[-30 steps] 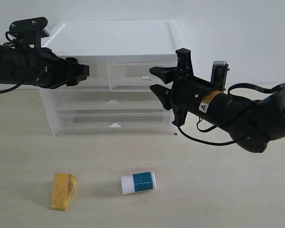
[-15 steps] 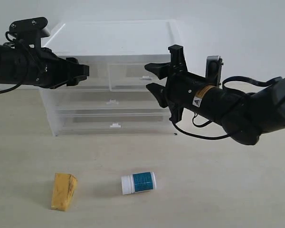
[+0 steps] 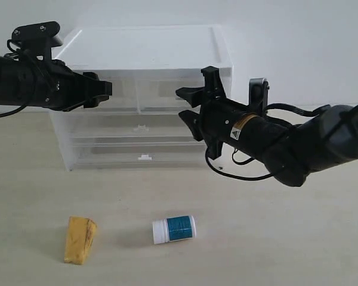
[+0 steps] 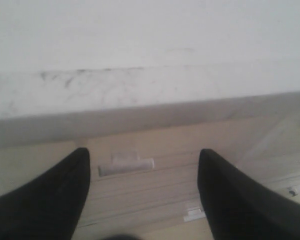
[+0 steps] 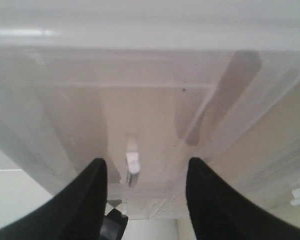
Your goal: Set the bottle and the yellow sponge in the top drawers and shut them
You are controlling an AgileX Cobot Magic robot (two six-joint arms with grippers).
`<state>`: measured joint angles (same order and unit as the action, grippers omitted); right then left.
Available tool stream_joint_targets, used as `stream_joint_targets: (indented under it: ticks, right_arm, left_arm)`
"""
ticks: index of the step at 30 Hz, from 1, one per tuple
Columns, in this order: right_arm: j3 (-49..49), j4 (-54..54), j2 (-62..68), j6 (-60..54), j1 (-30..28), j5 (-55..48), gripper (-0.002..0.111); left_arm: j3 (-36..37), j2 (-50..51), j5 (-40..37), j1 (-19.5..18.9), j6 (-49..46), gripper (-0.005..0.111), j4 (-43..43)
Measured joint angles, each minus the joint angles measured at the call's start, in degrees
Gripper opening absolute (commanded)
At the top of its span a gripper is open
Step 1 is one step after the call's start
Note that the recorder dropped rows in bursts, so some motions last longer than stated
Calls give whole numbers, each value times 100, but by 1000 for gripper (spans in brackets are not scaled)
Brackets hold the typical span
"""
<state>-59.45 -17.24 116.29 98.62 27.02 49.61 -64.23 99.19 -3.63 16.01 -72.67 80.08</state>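
The white bottle [image 3: 174, 229] with a teal label lies on its side on the table, and the yellow sponge [image 3: 80, 239] lies to its left. Both top drawers sit pushed into the translucent cabinet [image 3: 149, 47]. My left gripper [image 3: 104, 94] is open in front of the top left drawer [image 3: 120, 95]; that drawer's tab handle [image 4: 126, 165] lies between the gripper's [image 4: 145, 152] fingers, a little beyond them. My right gripper [image 3: 180, 103] is open at the top right drawer [image 3: 161, 92]. Its handle [image 5: 133, 161] shows between that gripper's [image 5: 146, 162] fingers, nearer one finger.
Two full-width drawers [image 3: 140, 143] with small tab handles sit below the top pair. A white wall rises behind the cabinet. The beige table [image 3: 274, 238] extends in front, with the bottle and sponge near its front edge.
My right gripper has moved left and slightly down, closing in on the top right drawer's front. The left arm, the bottle and the sponge have not moved.
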Motion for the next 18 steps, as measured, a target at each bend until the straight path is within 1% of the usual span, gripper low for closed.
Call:
stream_joint_targets:
  ticks: [3, 5, 6, 7, 10, 13, 18]
  right_arm:
    - [-94, 14, 76, -57, -1, 104, 46]
    - [-103, 86, 76, -185, -1, 173, 43]
    - [-103, 120, 76, -222, -1, 201, 39]
    - [-107, 152, 76, -269, -1, 213, 30]
    - [-107, 204, 76, -467, 10, 213, 13]
    - [-107, 239, 76, -506, 21, 213, 0]
    - [-107, 259, 89, -517, 30, 213, 0]
  left_arm:
    - [0, 0, 0, 0, 0, 60, 0]
    - [0, 0, 0, 0, 0, 60, 0]
    - [0, 0, 0, 0, 0, 60, 0]
    - [0, 0, 0, 0, 0, 60, 0]
    - [0, 0, 0, 0, 0, 60, 0]
    - [0, 0, 0, 0, 0, 60, 0]
    - [0, 0, 0, 0, 0, 60, 0]
